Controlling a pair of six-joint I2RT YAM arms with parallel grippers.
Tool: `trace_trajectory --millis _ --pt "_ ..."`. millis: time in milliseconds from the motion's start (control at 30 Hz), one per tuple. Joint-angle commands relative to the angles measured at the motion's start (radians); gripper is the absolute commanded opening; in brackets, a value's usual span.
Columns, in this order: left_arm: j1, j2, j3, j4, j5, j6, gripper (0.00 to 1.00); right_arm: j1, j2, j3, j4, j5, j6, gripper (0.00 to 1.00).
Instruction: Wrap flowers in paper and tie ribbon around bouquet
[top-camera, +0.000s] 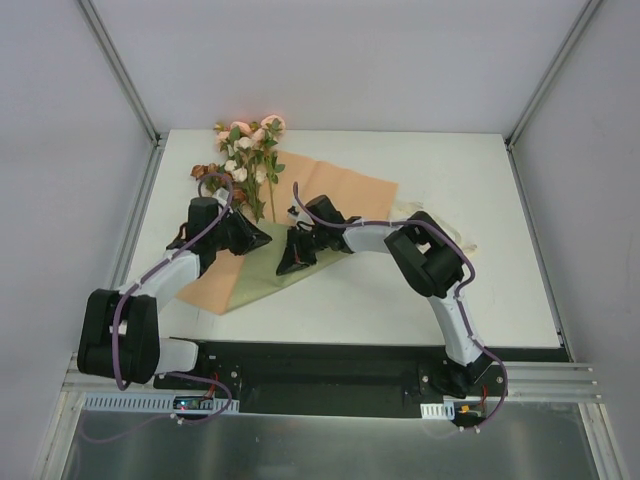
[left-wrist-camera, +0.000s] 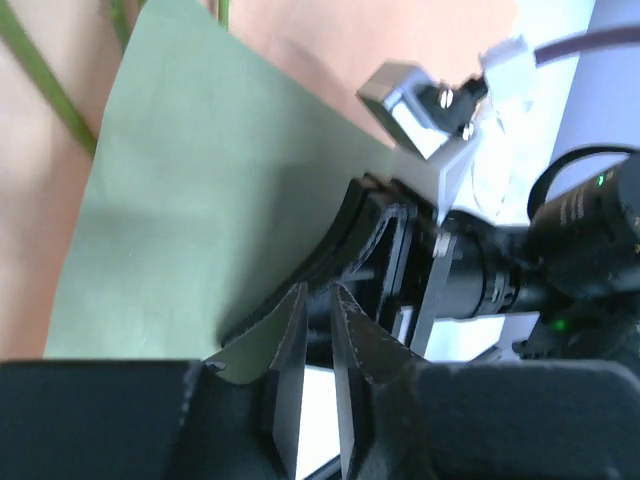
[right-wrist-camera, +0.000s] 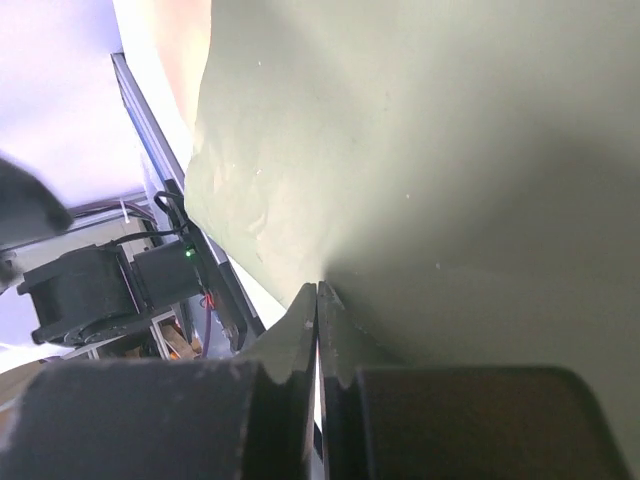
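Observation:
The flowers (top-camera: 245, 150) lie at the back of the table, their stems (left-wrist-camera: 50, 90) running down onto the paper (top-camera: 345, 190). The paper lies orange-tan face up, with its near corner folded over to show olive green (top-camera: 262, 282). My right gripper (top-camera: 287, 266) is shut, its tips (right-wrist-camera: 318, 288) pinching the edge of the green paper (right-wrist-camera: 450, 150). My left gripper (top-camera: 264, 238) sits just left of it. Its jaws (left-wrist-camera: 320, 292) stand slightly apart with nothing between them, and the green paper (left-wrist-camera: 200, 200) lies below them. A pale strip, perhaps the ribbon (top-camera: 468, 246), shows behind the right arm.
The right arm's wrist and camera (left-wrist-camera: 490, 270) are close in front of my left gripper. White walls and metal rails (top-camera: 135, 215) border the table on the left, back and right. The black base plate (top-camera: 330, 375) runs along the near edge.

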Motion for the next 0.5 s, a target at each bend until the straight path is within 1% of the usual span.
trace_trajectory --millis 0,67,100,300,467 --pt "0.01 -0.119 -0.129 -0.067 0.003 -0.023 0.07 -0.005 0.004 0.047 0.01 -0.025 -0.017 0.0" --pt "0.01 -0.139 -0.175 -0.076 -0.043 -0.038 0.01 -0.005 0.007 0.054 0.008 -0.032 -0.021 0.0" --pt "0.011 -0.148 -0.218 -0.076 -0.058 -0.053 0.0 -0.004 0.007 0.057 0.007 -0.034 -0.021 0.0" --pt "0.013 -0.151 -0.322 -0.088 -0.112 -0.095 0.0 -0.005 0.015 0.085 -0.016 -0.055 -0.04 0.0" --pt "0.013 -0.177 -0.371 -0.093 -0.158 -0.109 0.0 0.018 -0.003 0.107 -0.035 -0.075 -0.046 0.0"
